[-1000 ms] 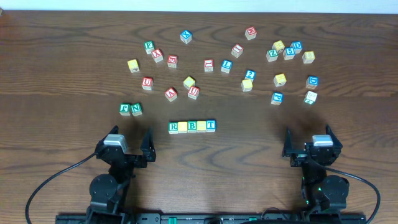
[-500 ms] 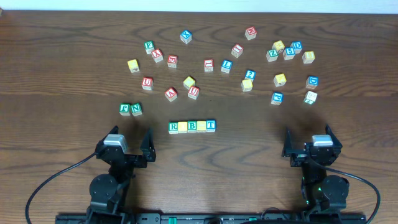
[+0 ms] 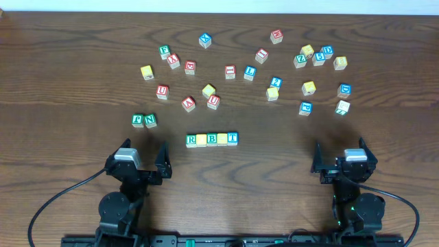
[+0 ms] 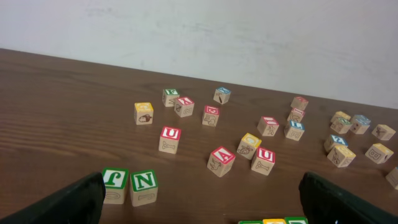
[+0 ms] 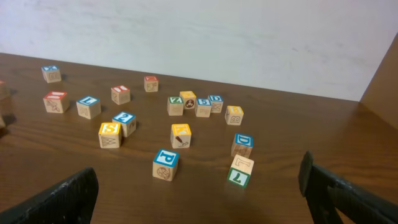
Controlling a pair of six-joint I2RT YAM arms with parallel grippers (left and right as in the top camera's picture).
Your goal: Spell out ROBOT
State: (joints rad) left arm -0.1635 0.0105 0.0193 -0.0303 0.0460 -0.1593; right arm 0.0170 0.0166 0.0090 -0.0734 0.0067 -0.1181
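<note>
A row of five letter cubes lies at the table's front centre: green R [image 3: 191, 140], a yellow cube [image 3: 202, 140], green B [image 3: 212, 139], a second yellow cube [image 3: 222, 139] and blue T [image 3: 232, 138]. They touch side by side. My left gripper [image 3: 137, 158] stands open to the row's front left, with nothing between its fingers. In the left wrist view only the row's top edges [image 4: 273, 221] show at the bottom, between the open left gripper [image 4: 202, 205] fingers. My right gripper [image 3: 341, 155] stands open at the front right, well away from the row, and the right wrist view shows it [image 5: 199, 199] holding nothing.
Green J [image 3: 138, 120] and N [image 3: 150, 121] cubes sit just beyond the left gripper. Several loose cubes are scattered across the far half of the table. A blue P cube [image 5: 165, 164] and a tipped green-faced cube [image 5: 239, 174] lie ahead of the right gripper.
</note>
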